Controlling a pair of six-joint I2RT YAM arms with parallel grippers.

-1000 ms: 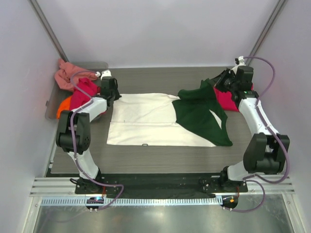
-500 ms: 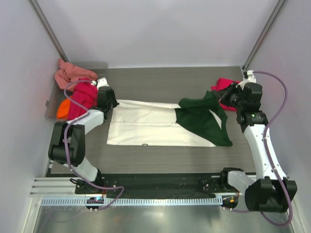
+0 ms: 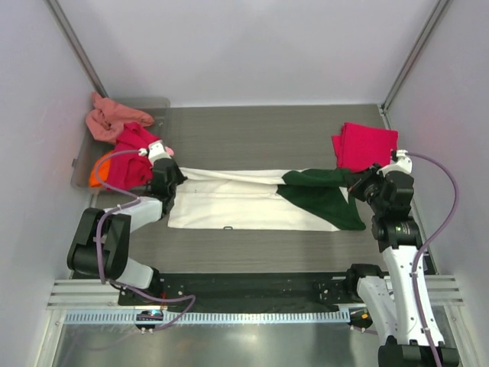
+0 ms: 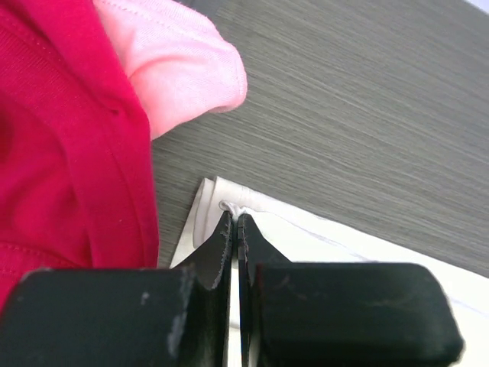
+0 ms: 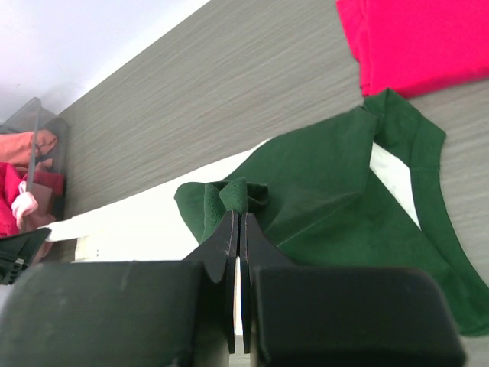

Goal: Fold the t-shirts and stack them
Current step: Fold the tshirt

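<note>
The left end effector (image 4: 237,222) is clamped shut on a pinch of cream-white hem at one corner of the cream-and-green t-shirt (image 3: 229,202). The right end effector (image 5: 238,216) is pinched shut on a bunched fold of the same shirt's dark green shoulder cloth. The shirt lies stretched along the desk (image 3: 252,130) between the two, its far edge drawn into a straight line from one to the other.

Close on the left end effector's left side, a crumpled magenta t-shirt (image 4: 69,153) crowds up to the gripped corner, with a rounded fold of light pink t-shirt (image 4: 183,65) just beyond it. Farther left, an orange t-shirt (image 3: 98,174) and a salmon t-shirt (image 3: 111,118) are heaped with them in a translucent grey tray (image 3: 76,164).

Beyond the right end effector lies a crimson-pink t-shirt (image 3: 365,145), folded into a neat flat rectangle, its near edge close to the green sleeve.

All the cloth is soft, matte knit. The desk is grey with a fine wood grain. Plain white walls (image 3: 252,53) enclose it, with slanting metal posts (image 3: 72,42) at the far corners.
</note>
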